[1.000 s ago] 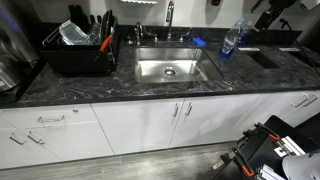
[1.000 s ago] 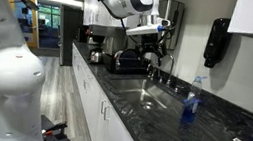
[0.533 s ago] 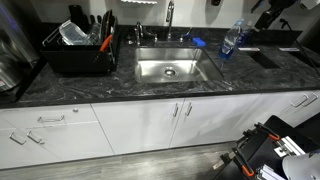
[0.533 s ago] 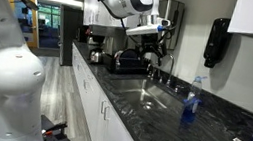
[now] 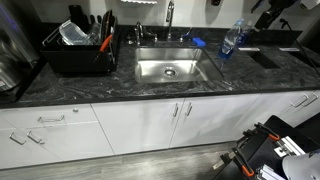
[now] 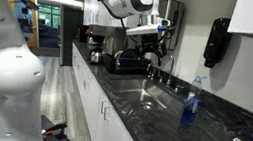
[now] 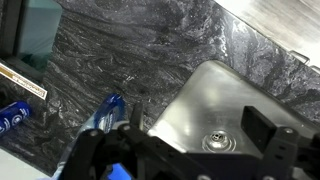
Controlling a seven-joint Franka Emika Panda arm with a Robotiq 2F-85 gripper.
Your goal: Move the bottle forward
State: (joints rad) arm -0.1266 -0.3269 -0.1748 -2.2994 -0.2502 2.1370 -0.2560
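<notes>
One bottle (image 5: 232,40) stands upright on the dark marbled bench (image 5: 120,88), well below the pincer (image 6: 154,44) and off to its side, past the sink (image 5: 170,70). The pincer hangs high over the basin and touches nothing. In the wrist view its two dark fingers (image 7: 88,150) are spread wide apart with only air between them, so it is open and holding nothing.

From that camera the bottle shows foreshortened from above, just beyond one finger. Its upper part is hidden behind the finger's black housing. Its lower part is blue, but any print on it is too small and blurred to read in all three views.

Farther out from the pincer, at the edge of the wrist view, lies a second blue object (image 7: 12,116) cut off by the frame. It carries pale marks that could be lettering, though I cannot make them out. Beside it runs a white and yellow strip (image 7: 22,82) with dark print that is also illegible.

Under the other finger the steel sink is only partly seen, and the pincer's body covers its near rim. In an exterior view a small flat blue pad (image 5: 198,42) lies between the bottle and the faucet (image 5: 169,15).
</notes>
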